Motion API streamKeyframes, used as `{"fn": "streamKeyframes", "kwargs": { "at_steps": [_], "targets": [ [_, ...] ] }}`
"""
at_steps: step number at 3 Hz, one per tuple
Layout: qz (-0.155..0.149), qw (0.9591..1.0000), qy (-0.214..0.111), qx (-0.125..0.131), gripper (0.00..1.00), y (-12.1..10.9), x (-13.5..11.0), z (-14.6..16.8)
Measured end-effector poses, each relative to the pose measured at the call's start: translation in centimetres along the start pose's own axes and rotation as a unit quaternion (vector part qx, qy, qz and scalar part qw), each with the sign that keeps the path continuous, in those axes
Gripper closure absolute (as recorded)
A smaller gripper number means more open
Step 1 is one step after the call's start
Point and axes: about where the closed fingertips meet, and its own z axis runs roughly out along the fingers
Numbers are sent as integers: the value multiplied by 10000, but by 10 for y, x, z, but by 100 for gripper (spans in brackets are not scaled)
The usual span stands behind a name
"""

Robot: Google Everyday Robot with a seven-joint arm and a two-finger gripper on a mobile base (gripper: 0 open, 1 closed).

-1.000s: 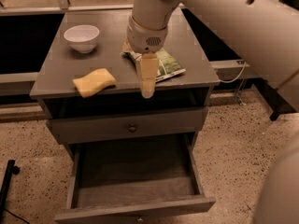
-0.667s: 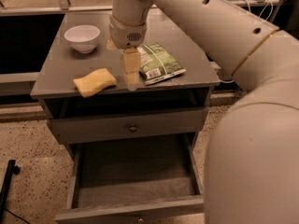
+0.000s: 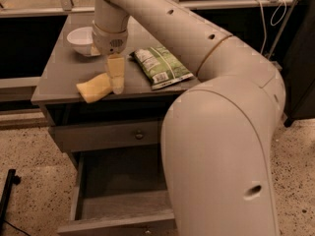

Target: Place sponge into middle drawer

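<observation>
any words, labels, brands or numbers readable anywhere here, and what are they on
green snack bag: pale print on it, too blurred to read
sponge, white bowl, middle drawer: no text
claw, low over the tabletop beside the sponge: no text

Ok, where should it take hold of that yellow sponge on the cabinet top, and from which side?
Probably grip the sponge across its short width near the middle, coming straight down from above: it lies flat on the cabinet top, so its long sides are exposed. The pincer hangs at the end nearest the green snack bag.
</observation>
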Motion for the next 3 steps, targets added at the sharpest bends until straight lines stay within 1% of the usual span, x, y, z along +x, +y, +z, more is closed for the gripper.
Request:
{"fn": "streamKeyframes", "kwargs": {
  "at_steps": [1, 2, 3],
  "targets": [
    [-91, 9993, -302, -209, 27, 8, -13, 23],
    [-122, 9984, -453, -311, 50, 21, -15, 28],
    [-115, 9969, -709, -335, 73, 46, -15, 21]
  ]
}}
